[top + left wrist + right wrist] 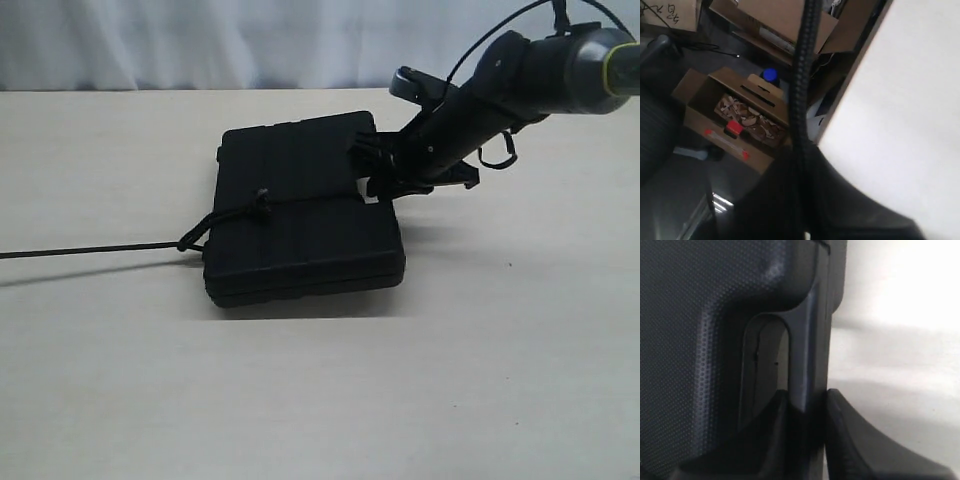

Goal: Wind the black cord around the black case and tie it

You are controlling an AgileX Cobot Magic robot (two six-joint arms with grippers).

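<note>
One black case (300,215), one black cord (100,248) knotted across it. Your right gripper (807,402) clamps the case; left gripper closed. One cardboard box (696,120) holds brown scraps.

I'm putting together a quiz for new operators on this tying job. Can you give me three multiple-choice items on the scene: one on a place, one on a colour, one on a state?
1. In the exterior view, which way does the cord run off the case?
A) to the left
B) to the right
C) toward the camera

2. What colour is the case?
A) white
B) black
C) red

3. What is the right tool doing?
A) open above the table
B) holding the cord
C) shut on the case's handle

Answers:
1 A: the cord stretches from the case's left side to the left edge of the picture.
2 B: the case is black all over.
3 C: the right wrist view shows a finger on each side of the handle bar.
</note>
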